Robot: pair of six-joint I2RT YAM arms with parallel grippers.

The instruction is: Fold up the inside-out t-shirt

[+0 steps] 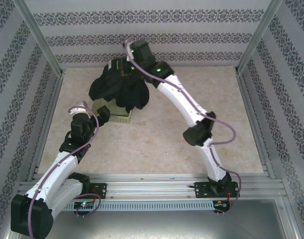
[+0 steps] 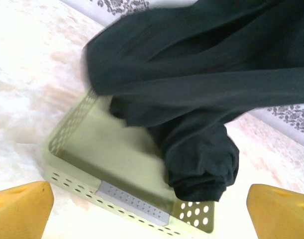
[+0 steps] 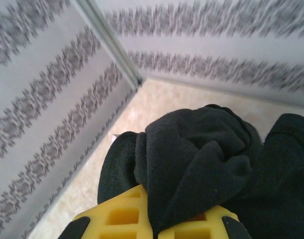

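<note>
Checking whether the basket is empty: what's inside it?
Most of the basket floor shows bare. The t-shirt, pinched by the right gripper, hangs over one corner, hiding the floor there.

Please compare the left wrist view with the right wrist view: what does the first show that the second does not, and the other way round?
Left wrist view: the pale yellow-green lattice basket on the table, the bunched end of the black t-shirt hanging over one corner of it, and the left end effector, fingers wide apart, holding nothing.
Right wrist view: the right end effector shut on a fold of the t-shirt, and the metal post where two patterned walls meet.
Shared: the t-shirt, the marbled table, some patterned wall.
</note>
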